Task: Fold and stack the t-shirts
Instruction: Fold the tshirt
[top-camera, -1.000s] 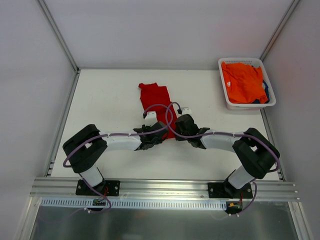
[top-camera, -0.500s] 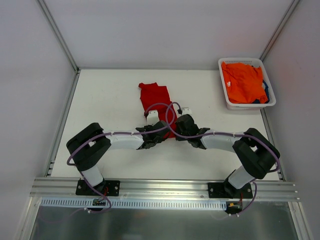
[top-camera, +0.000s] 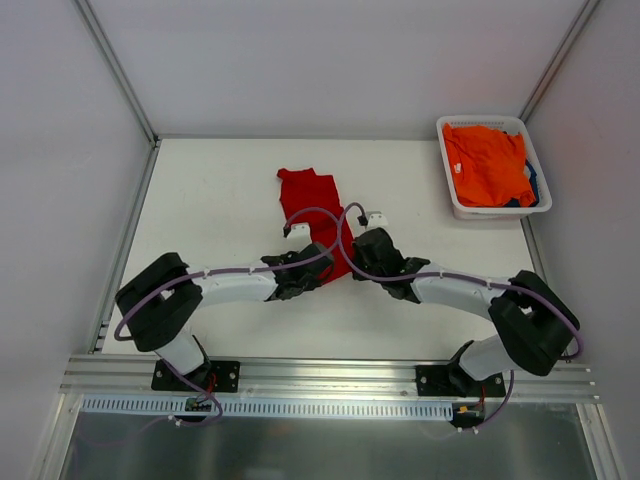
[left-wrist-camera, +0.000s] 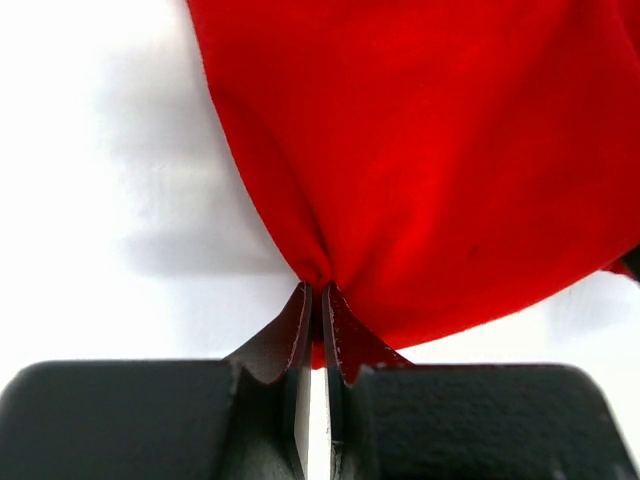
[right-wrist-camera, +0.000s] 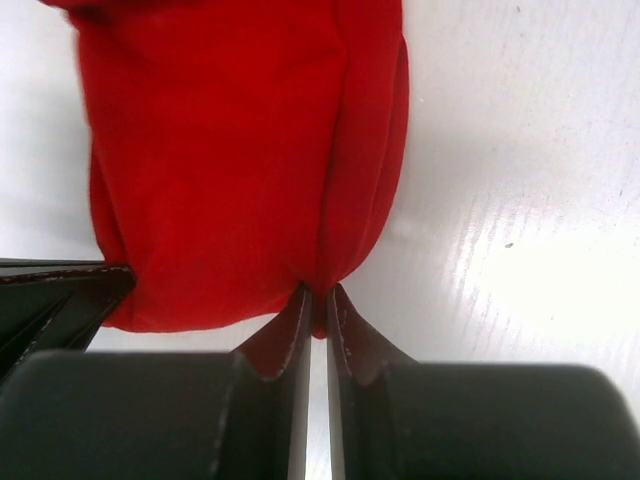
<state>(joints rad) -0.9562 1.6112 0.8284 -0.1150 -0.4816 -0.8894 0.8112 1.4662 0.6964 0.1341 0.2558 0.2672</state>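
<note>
The left gripper is clamped tight on the near-left corner of the red t-shirt. Just beside it, the right gripper is closed on the near-right corner. The shirt lies mid-table, its long axis running straight away from both claws toward the far side — so the fold likely carries the near edge forward, both arms equally placed. At far right, the orange t-shirt sits in the white basket.
</note>
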